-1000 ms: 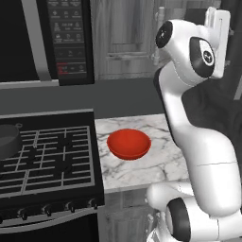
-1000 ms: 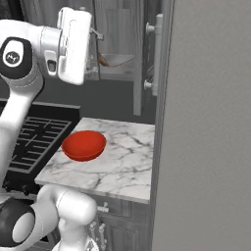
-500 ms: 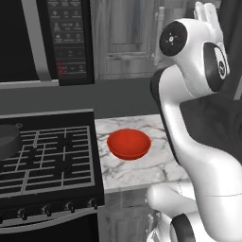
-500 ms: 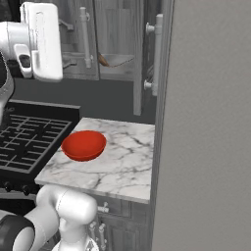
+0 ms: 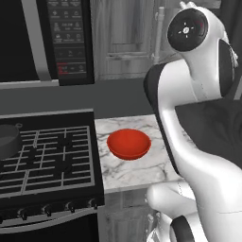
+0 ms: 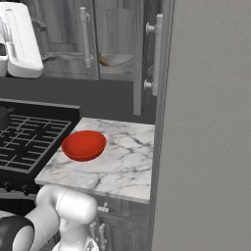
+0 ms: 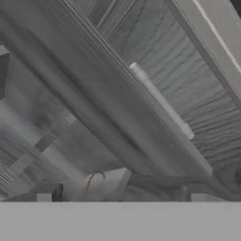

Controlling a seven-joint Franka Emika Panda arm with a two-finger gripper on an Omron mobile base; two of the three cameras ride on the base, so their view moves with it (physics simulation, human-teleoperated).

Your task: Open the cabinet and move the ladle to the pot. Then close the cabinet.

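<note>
The cabinet [image 6: 115,39] has its right door swung out edge-on. Inside, the ladle [image 6: 104,61] lies flat on the shelf, long axis left-right, tan end toward the left. The tool's fingers are spread wide, holding nothing. The pot [image 5: 8,141] sits far left on the stove; a red bowl [image 6: 84,145] sits on the counter.

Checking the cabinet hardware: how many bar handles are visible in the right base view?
2: one bar handle on the closed left door, another on the open right door's edge. Others may be hidden.
</note>
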